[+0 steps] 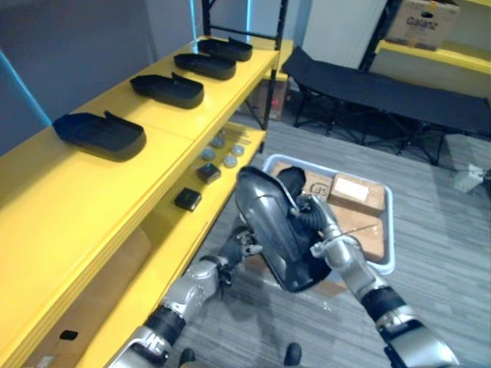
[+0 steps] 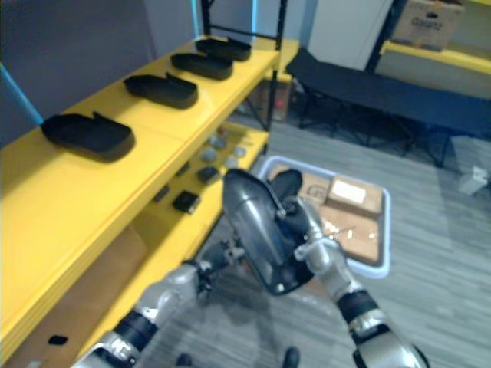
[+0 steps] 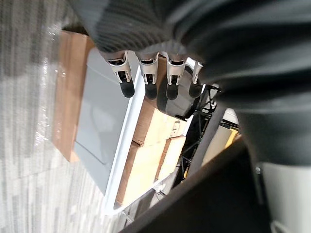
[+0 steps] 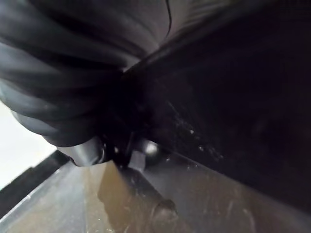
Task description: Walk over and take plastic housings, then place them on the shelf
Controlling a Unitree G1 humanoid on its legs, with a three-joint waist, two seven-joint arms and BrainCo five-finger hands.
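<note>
**One housing in hand, four on the shelf**

Nearest, a dark plastic housing (image 1: 272,234) — a glossy, curved shell tilted on edge — hangs above the floor between both hands. The left hand (image 1: 239,247) lies at its lower left edge with its fingers (image 3: 125,80) straight and released. The right hand (image 1: 311,215) sits on the right rim; it grips the housing. Just behind stands a white bin (image 1: 390,230) of cardboard boxes (image 1: 357,192). On the left, the yellow shelf (image 1: 69,192) carries four housings (image 1: 100,134) in a row — the held one is yet to be placed.

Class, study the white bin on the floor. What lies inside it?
Brown cardboard boxes lie packed in the white bin. The black housing, gripped by the right hand, covers the bin's near left part, so what lies there cannot be seen.
</note>
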